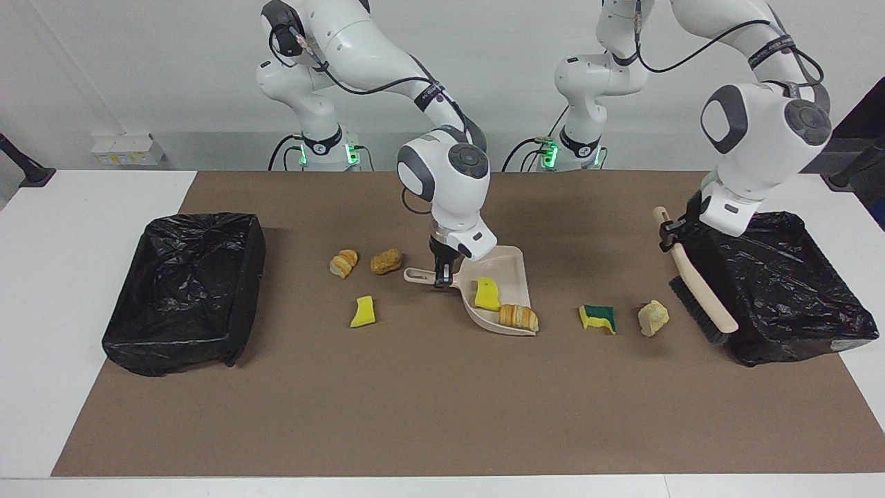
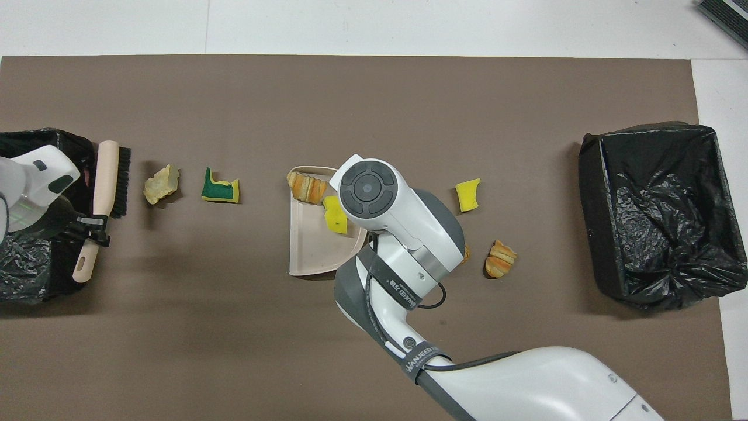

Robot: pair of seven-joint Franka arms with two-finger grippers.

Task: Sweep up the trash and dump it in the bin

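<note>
**Scraps strung across the mat, two already in the dustpan**

You have seven scraps of trash on the brown mat (image 1: 429, 415). A yellow sponge piece (image 1: 487, 294) and a ridged tan roll (image 1: 518, 317) lie in the beige dustpan (image 1: 508, 277) at the mat's middle. Toward the left arm's end lie a green-sided sponge (image 1: 598, 318) and a pale lump (image 1: 653, 317). Toward the right arm's end sit a yellow wedge (image 1: 363, 312), a sliced roll (image 1: 343, 263) and a brown lump (image 1: 386, 261).

The right gripper (image 1: 442, 277) is clamped on the dustpan's handle. The left gripper (image 1: 671, 235) is clamped on the brush (image 1: 698, 294) handle, holding it against the edge of the black bin (image 1: 788, 290) at that end; another bin (image 1: 187, 290) sits at the mat's other end.

From overhead, your right arm covers its gripper and nearly all of the brown lump; the facing view shows both plainly. Overhead the left arm is cut off at the edge, and only there do you see the green sponge's notched top.
</note>
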